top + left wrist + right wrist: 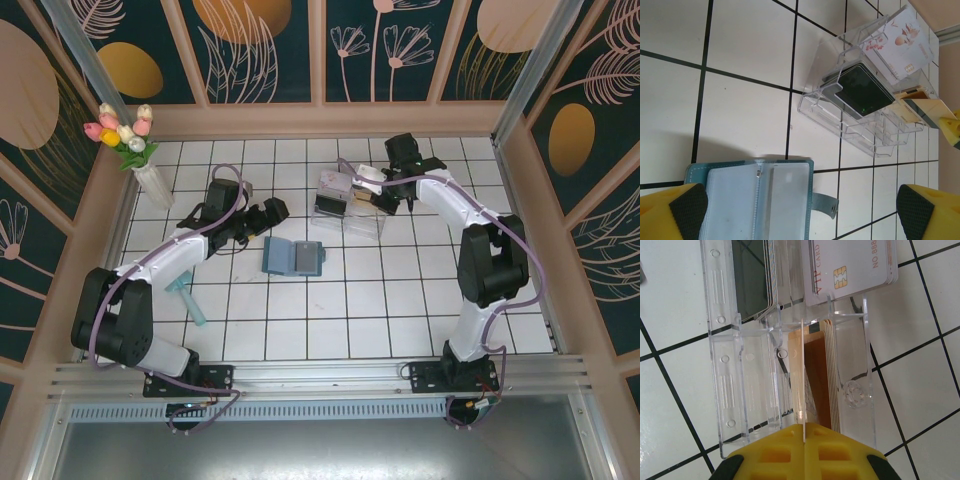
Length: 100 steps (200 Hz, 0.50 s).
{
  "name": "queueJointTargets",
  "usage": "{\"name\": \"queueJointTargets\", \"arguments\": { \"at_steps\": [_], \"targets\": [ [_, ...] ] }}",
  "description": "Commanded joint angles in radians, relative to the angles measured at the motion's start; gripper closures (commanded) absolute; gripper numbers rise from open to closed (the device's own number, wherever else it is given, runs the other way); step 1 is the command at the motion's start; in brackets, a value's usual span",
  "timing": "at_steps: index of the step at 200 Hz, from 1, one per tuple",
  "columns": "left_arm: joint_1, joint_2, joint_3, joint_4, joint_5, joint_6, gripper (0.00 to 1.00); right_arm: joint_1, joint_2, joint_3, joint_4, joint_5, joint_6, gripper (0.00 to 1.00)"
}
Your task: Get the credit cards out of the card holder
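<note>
The card holder [293, 257] lies open and flat on the tiles, its pale blue-grey pockets [757, 200] facing up. My left gripper [272, 212] hovers open just behind it, its black-padded fingers [686, 210] spread wide either side with nothing between them [799, 212]. My right gripper [803, 432] is shut on a thin yellowish credit card [803, 370], seen edge-on, standing in a slot of the clear plastic box [350, 208]. That held card [924, 107] and the right fingertip [953, 128] also appear at the right edge of the left wrist view.
The clear box [860, 107] holds a gold card stack [824, 375], white VIP cards [850, 270] and dark cards [754, 280]. A vase of tulips [150, 175] stands at the back left. A teal tool [187, 296] lies near the left arm.
</note>
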Motion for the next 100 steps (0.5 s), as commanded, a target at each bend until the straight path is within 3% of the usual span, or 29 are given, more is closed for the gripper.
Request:
{"name": "queueJointTargets", "arguments": {
  "at_steps": [1,100],
  "targets": [
    [0.008,0.01,0.015,0.005,0.015,0.003,0.02,-0.009,0.029,0.028,-0.003,-0.025,-0.016,1.0],
    [0.007,-0.003,-0.004,0.028,0.033,0.001,0.01,-0.013,0.059,0.049,0.009,-0.005,-0.003,0.98]
  ]
}}
